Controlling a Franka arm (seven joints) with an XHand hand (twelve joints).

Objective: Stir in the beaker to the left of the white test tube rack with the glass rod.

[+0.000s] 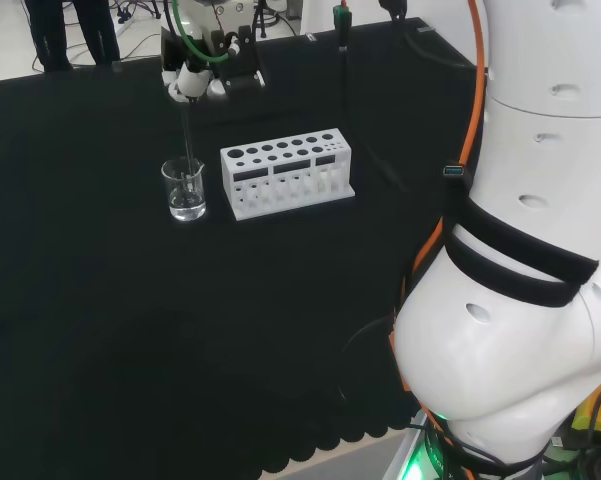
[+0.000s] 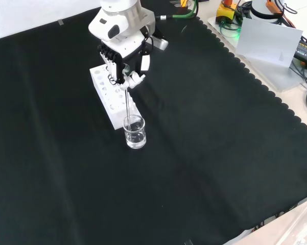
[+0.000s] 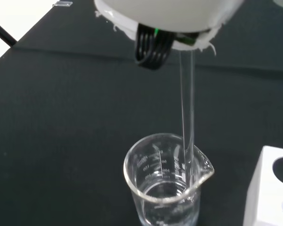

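Gripping a slim glass rod [image 3: 187, 113], the hand [image 2: 123, 64] dips it into the clear beaker [image 3: 167, 186].

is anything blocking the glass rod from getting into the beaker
Nothing visible does. The hand holds the glass rod upright, and its lower end is already inside the beaker, beside the white test tube rack.

Hand [image 2: 123, 66] downturned (fingers curled)
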